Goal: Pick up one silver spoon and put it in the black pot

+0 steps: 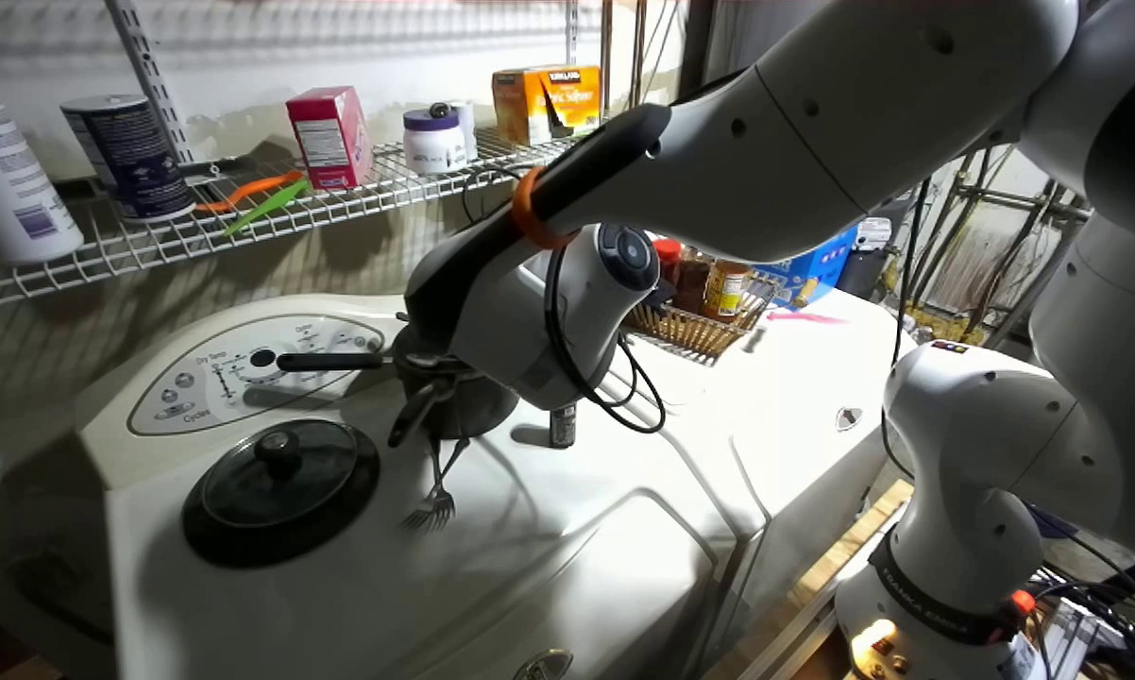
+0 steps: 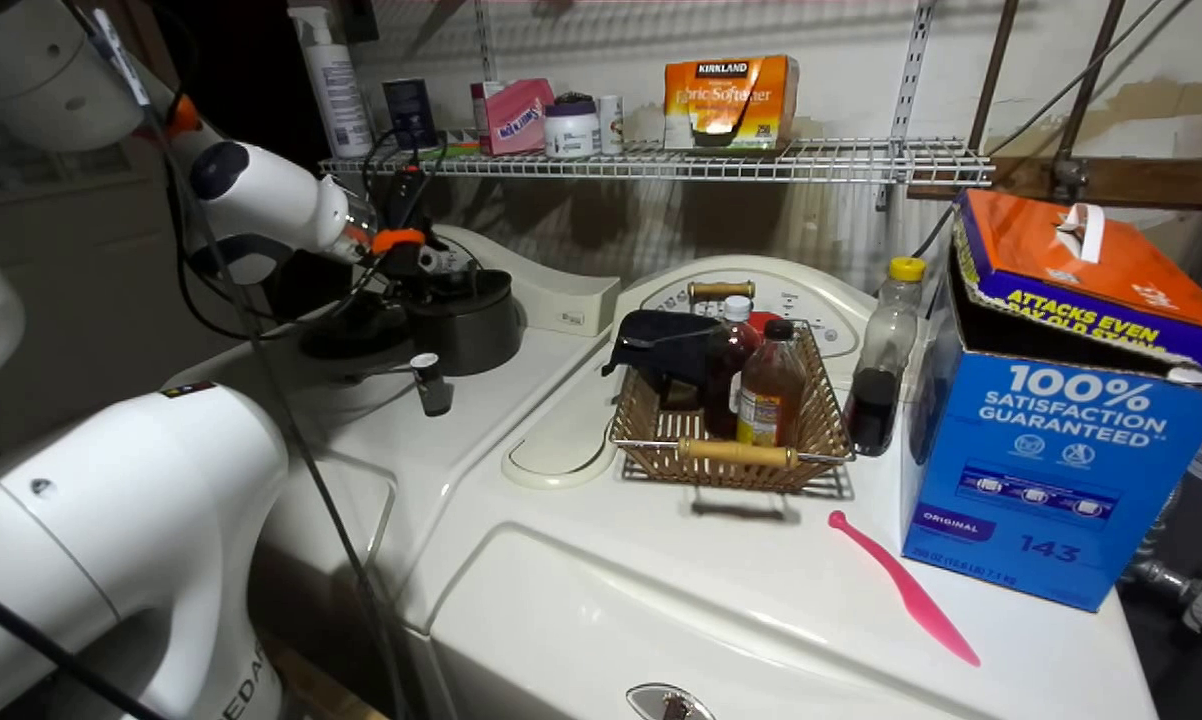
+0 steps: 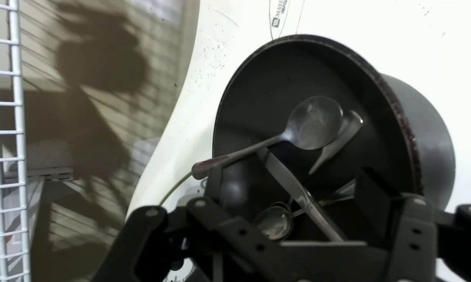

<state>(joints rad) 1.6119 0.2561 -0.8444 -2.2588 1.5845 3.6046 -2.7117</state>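
Note:
The black pot (image 3: pixel 317 66) fills the middle of the wrist view and holds several pieces of silver cutlery. A large silver spoon (image 3: pixel 316 123) lies in it, bowl at the centre, handle reaching the rim beside one finger. A smaller silver spoon (image 3: pixel 276 223) and a knife (image 3: pixel 290 180) lie lower in the view. My gripper (image 3: pixel 292 186) is open over the pot, its two fingers well apart with nothing clamped between them. The pot also shows in both exterior views (image 1: pixel 478 411) (image 2: pixel 481 325), with the gripper (image 2: pixel 426 275) at its opening. The arm hides part of the pot.
The dark lid with a knob (image 1: pixel 279 482) lies beside the pot. Forks (image 1: pixel 435 505) lie on the white machine top by the pot's base. A small dark bottle (image 1: pixel 563 425) stands near. A wire shelf (image 1: pixel 246 225) runs behind. A basket with bottles (image 2: pixel 731 450) stands on the neighbouring machine.

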